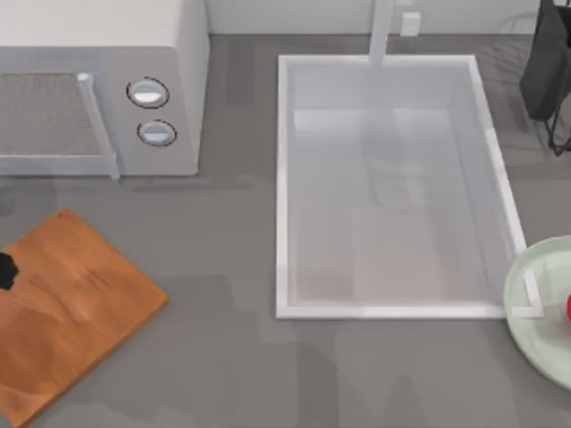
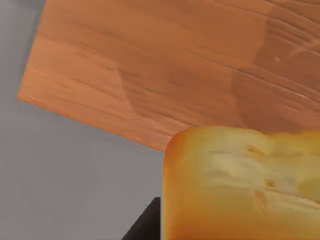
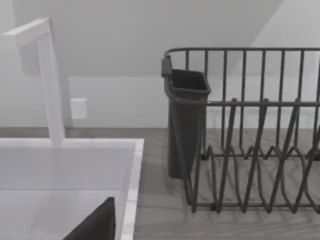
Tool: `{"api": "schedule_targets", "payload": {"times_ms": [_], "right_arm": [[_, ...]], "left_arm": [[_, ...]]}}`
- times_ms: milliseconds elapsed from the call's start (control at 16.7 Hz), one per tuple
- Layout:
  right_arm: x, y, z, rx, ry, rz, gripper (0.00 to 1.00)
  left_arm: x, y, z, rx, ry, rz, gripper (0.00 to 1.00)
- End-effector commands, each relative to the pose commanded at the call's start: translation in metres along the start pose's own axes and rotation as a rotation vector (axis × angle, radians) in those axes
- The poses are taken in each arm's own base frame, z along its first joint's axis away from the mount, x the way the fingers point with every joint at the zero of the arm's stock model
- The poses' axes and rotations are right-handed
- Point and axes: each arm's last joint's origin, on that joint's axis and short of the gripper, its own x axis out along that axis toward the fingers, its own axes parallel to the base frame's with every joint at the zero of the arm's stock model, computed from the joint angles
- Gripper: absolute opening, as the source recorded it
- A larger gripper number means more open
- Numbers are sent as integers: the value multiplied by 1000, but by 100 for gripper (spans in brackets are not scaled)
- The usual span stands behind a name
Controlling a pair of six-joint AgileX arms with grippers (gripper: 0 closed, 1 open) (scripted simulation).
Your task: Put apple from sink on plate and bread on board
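Near left, the board (image 1: 71, 312) is lying on the counter (image 1: 223, 366), and the left end effector (image 1: 7, 270) is hanging over its left edge. The left wrist view is showing the bread (image 2: 240, 185) close under the camera above the board, so it looks pinched, not yet set down. A drop from here could send it rolling off the board's edge. Near right, the apple (image 1: 568, 308) is sitting on the plate (image 1: 535, 303). Farther back, the sink (image 1: 284, 178) is lying bare. The right end effector (image 3: 95, 225) is idling by the sink; I cannot tell its fingers.
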Motion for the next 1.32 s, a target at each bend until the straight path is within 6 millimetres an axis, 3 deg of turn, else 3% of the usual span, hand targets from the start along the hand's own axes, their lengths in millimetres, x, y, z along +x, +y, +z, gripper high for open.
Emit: {"api": "schedule_targets", "payload": {"times_ms": [180,780,960,1320], "right_arm": [[0,0,0,0,0,0,100],[0,0,0,0,0,0,100],[0,0,0,0,0,0,100],[0,0,0,0,0,0,100]], "left_arm": [[6,-7,-4,-139,0,-5,0],[11,-42,24,-309,-134,53,0],[2,-45,28,-312,-197,44,0],[5,-44,28,-314,-192,45,0]]}}
